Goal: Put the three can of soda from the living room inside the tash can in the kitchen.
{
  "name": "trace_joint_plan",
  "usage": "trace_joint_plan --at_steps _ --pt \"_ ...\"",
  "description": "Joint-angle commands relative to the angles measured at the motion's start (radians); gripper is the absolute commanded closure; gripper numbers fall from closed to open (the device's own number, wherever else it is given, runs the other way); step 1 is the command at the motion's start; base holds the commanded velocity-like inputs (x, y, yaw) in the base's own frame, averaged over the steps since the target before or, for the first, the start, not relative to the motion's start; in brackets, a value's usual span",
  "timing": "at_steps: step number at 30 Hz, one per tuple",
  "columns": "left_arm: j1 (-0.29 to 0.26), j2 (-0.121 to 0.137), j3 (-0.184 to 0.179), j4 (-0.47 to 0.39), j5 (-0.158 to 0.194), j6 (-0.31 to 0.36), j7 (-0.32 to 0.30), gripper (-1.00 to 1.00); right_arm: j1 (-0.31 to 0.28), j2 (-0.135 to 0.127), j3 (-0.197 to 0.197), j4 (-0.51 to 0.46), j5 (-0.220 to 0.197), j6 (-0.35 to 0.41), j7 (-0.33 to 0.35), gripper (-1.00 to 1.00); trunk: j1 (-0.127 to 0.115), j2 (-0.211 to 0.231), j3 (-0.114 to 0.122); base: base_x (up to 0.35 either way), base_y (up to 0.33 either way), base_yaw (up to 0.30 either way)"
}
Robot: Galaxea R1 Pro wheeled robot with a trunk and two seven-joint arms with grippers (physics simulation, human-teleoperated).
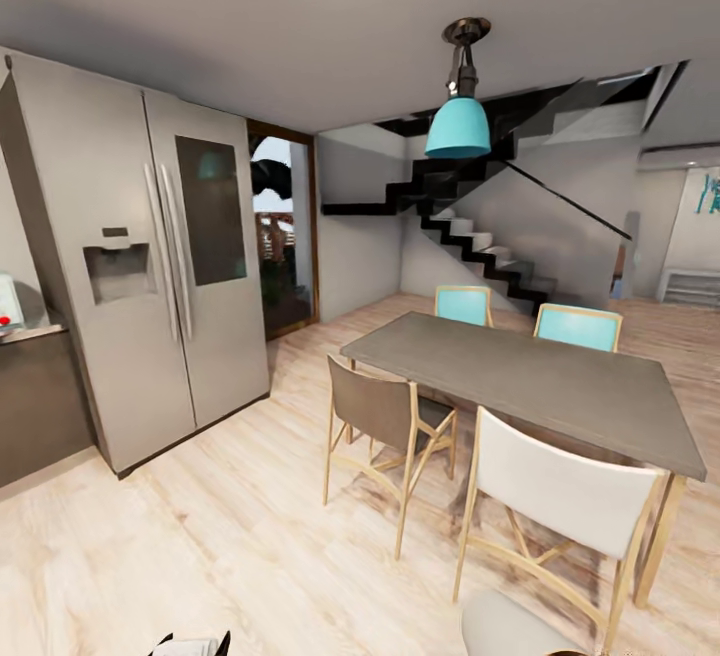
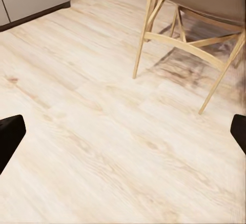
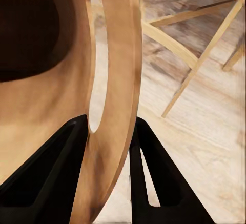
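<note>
Two black fingers (image 3: 56,172) of the right hand (image 3: 110,167) pinch the trash can's coppery rim (image 3: 120,80). Left hand (image 2: 123,134) is spread wide above the wooden floor (image 2: 102,147), near a chair (image 2: 200,8). Beyond stand the fridge (image 1: 150,256) and dining table (image 1: 530,376).

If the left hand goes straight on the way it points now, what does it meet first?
Probably the pale wood floor: the left hand, open and empty, looks down onto bare planks. The wooden chair stands further ahead, off that line, though depth is unclear.
</note>
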Motion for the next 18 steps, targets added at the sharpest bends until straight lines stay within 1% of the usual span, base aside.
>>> trace_joint_plan --at_steps 1,18 --pt "0.0 0.0 0.0 0.0 0.0 0.0 0.0 -1.0 -0.001 0.0 -0.011 -0.002 -0.004 0.0 0.004 1.0 0.0 0.0 0.001 0.0 0.0 -0.241" --pt "0.0 -0.001 0.0 -0.011 0.001 -0.002 0.0 -1.0 -0.001 0.0 -0.012 -0.002 -0.004 0.001 0.004 1.0 0.0 0.0 0.013 0.0 0.0 -0.237"
